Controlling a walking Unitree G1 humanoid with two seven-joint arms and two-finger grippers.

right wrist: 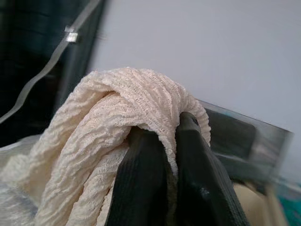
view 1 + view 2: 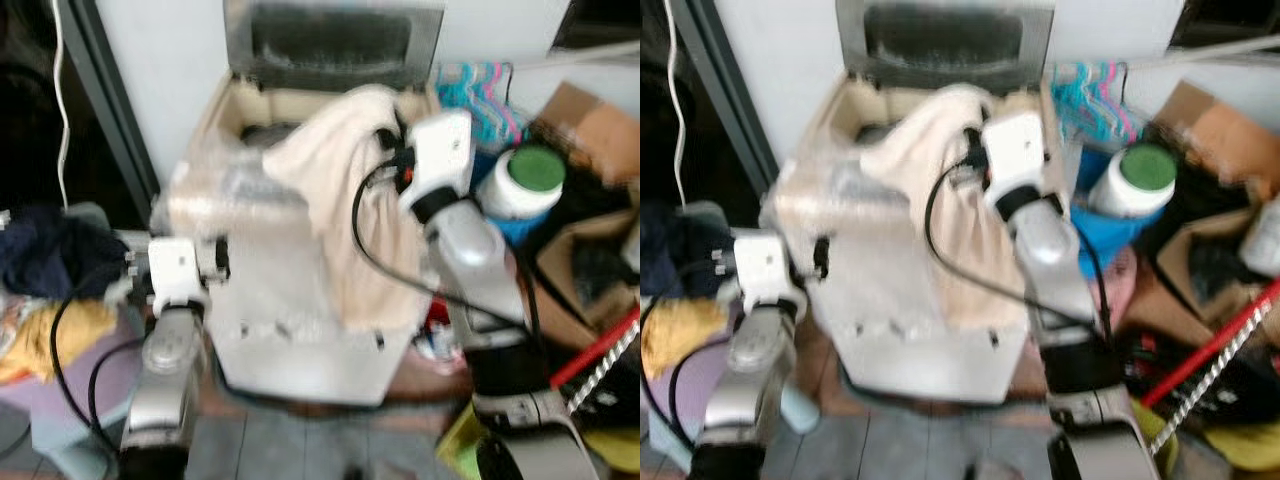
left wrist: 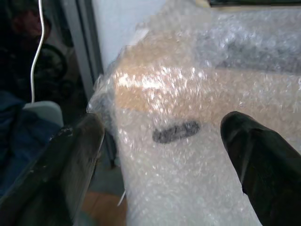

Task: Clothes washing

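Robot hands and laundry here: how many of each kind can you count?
Grippers: 2, left gripper open by the bubble-wrapped washing machine, right gripper shut on the cream cloth.
Washing machines: 1
Cream cloths: 1
White jars with green lid: 1
Total: 5

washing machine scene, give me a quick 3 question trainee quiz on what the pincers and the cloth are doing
1. True or false: the right pincer is shut on the cream cloth.
2. The left pincer is: A) open beside the bubble-wrapped washing machine; B) holding the green-lidded jar.
3. Fill in: the washing machine's lid is ___.

Key: 1 true; 2 A; 3 open.
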